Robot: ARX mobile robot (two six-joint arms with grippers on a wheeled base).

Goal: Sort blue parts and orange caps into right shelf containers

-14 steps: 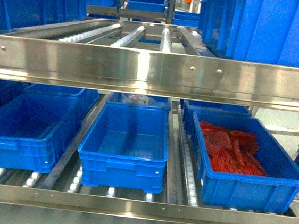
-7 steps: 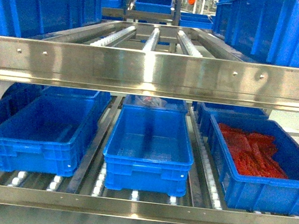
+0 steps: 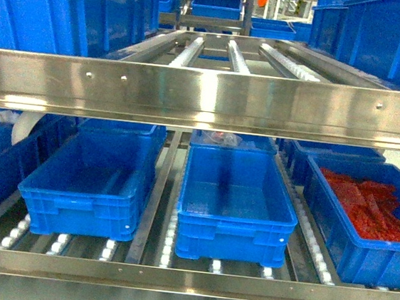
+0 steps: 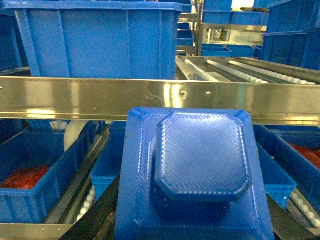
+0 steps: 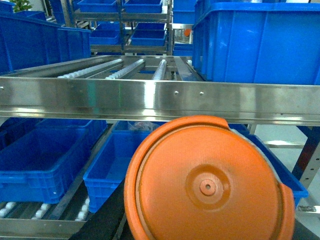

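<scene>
A square blue part (image 4: 200, 165) with a raised octagonal centre fills the left wrist view; my left gripper (image 4: 192, 227) is shut on it, with dark fingers (image 4: 102, 217) showing at its sides. A round orange cap (image 5: 207, 185) fills the right wrist view, and my right gripper (image 5: 205, 231) is shut on it. Both face the steel shelf (image 3: 205, 97). On its lower level stand blue containers: an empty left one (image 3: 83, 202), an empty middle one (image 3: 232, 221) and a right one (image 3: 360, 263) holding red-orange pieces (image 3: 369, 207). Neither gripper shows in the head view.
The shelf's upper front rail crosses all views at mid height, with roller tracks (image 3: 231, 53) behind it. Tall blue crates (image 3: 50, 5) stand on the upper level at left and right. A lower front rail (image 3: 186, 281) runs below the containers. More crates stand behind.
In the head view the whole shelf and its crates have slid to the right; the middle crate is now near the centre and the right crate is cut by the edge.
</scene>
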